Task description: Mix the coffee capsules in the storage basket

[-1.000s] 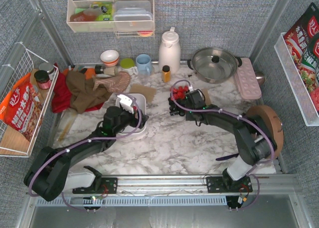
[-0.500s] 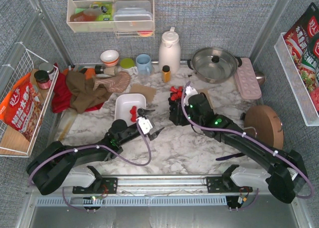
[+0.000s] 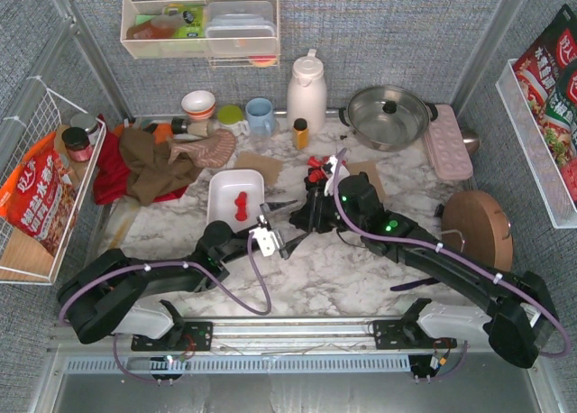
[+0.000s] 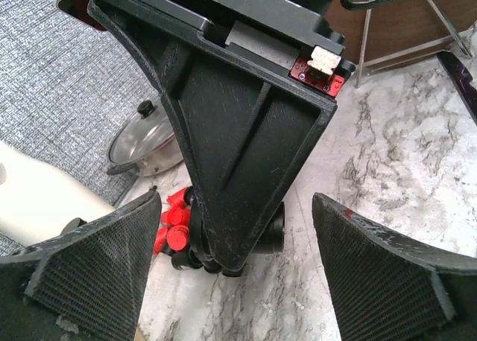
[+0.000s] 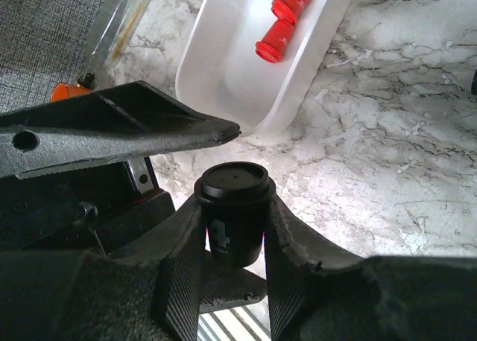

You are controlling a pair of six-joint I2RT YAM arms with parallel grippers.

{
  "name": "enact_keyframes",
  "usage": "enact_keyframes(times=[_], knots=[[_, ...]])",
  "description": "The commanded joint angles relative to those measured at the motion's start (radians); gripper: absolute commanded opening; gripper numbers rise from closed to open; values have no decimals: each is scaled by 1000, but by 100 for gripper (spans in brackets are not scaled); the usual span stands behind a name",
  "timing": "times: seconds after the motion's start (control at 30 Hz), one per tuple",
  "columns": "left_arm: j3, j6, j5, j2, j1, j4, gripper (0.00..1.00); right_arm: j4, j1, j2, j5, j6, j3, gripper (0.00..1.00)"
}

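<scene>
Counted: one storage basket (image 3: 225, 186); two red capsules (image 3: 239, 203) inside; one black capsule (image 5: 232, 199); loose capsules (image 3: 315, 166) nearby were too clustered to count.

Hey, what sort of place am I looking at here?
Probably a mock kitchen counter in a robot test cell: marble-look top, steel pot, white carafe and blue mug, boxed in by grey fabric walls.

The white-grey marbled tabletop (image 3: 325, 278) carries a shallow white plastic basket (image 3: 223, 197) at ten o'clock and a heap of red and black coffee capsules (image 3: 315, 167) at twelve. A lidded steel pot (image 3: 374, 124) sits at one, a pink dimpled tray (image 3: 448, 142) at two, and a crumpled brown cloth (image 3: 153, 165) far out at ten.
</scene>
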Motion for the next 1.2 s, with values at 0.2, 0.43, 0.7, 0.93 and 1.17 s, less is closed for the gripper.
enact_keyframes(times=[0.2,0.43,0.7,0.93,1.17], knots=[[-2,-18,-17,4,-4,24,66,30,5,-16,1,16,-8,25],[-16,-35,-74,-1,-4,9,54,-10,4,-31,27,-4,7,43],[-95,-118,-354,-61,6,5,52,-147,3,-98,245,-111,60,67],[-11,-421,-649,-129,156,-332,54,-164,-18,8,553,-314,87,69],[180,-754,-649,-48,342,-706,64,-72,-122,274,554,-347,106,68]])
